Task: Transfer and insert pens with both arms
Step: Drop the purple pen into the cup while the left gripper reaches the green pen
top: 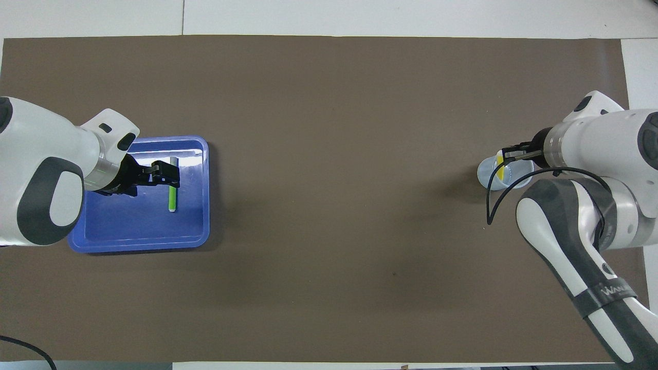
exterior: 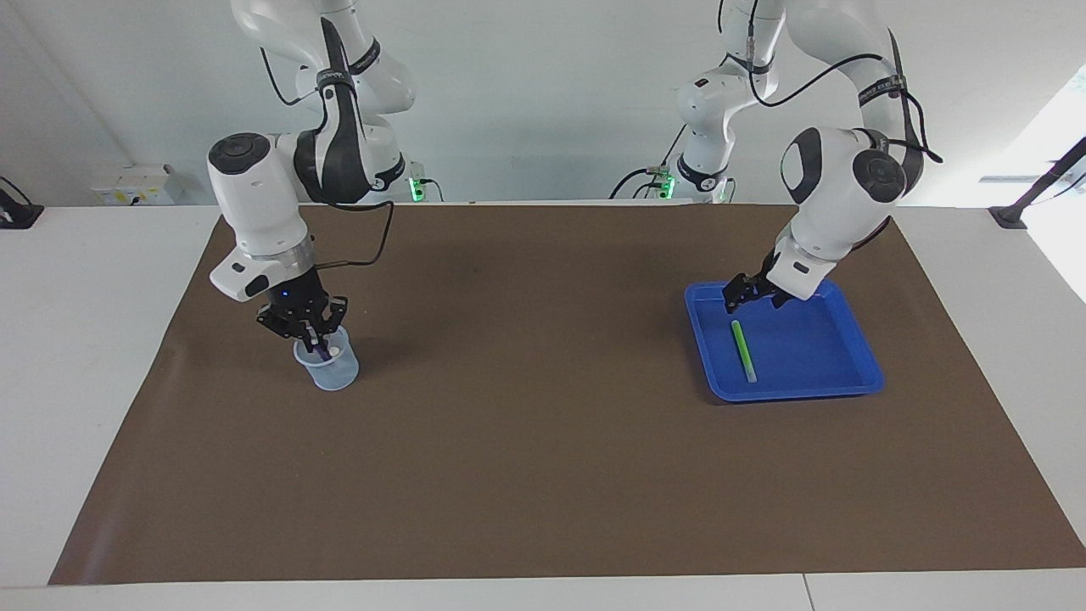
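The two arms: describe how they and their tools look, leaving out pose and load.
Both arms are glossy white with dark grey joint panels and a silver ring at the wrist. Each ends in a black two-finger tool built of linked bars, the left tool and the right tool. Black cables run along the links; the right arm's loops loose near its wrist. A dark band with pale lettering wraps its forearm.

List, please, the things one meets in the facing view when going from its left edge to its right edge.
Clear cup with the right tool over it → bare brown mat → green pen lying in the blue tray, the left tool above it.
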`<action>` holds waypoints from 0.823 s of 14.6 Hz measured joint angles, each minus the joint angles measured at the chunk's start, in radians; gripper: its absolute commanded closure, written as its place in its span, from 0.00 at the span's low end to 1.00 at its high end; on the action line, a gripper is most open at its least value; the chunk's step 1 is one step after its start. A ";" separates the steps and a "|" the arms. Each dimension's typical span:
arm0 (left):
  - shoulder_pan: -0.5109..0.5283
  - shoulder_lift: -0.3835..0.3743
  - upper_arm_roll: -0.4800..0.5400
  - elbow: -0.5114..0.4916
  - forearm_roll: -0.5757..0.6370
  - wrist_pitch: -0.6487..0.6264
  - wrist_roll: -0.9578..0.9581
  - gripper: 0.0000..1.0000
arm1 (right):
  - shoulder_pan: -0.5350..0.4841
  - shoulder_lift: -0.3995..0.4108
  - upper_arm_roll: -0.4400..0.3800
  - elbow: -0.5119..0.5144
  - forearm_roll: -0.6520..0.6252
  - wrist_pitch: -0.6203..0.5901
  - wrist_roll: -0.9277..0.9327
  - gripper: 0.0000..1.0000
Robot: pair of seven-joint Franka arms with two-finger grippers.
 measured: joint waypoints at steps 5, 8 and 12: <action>0.000 0.056 0.000 -0.103 0.043 0.169 0.103 0.02 | -0.014 0.001 -0.003 0.062 0.013 -0.017 0.002 0.00; 0.000 0.059 -0.001 -0.142 0.053 0.213 0.113 0.05 | -0.026 -0.005 -0.006 0.174 0.014 -0.197 0.009 0.00; 0.000 0.093 -0.001 -0.149 0.156 0.251 0.114 0.07 | -0.027 -0.020 -0.005 0.367 0.014 -0.499 0.049 0.00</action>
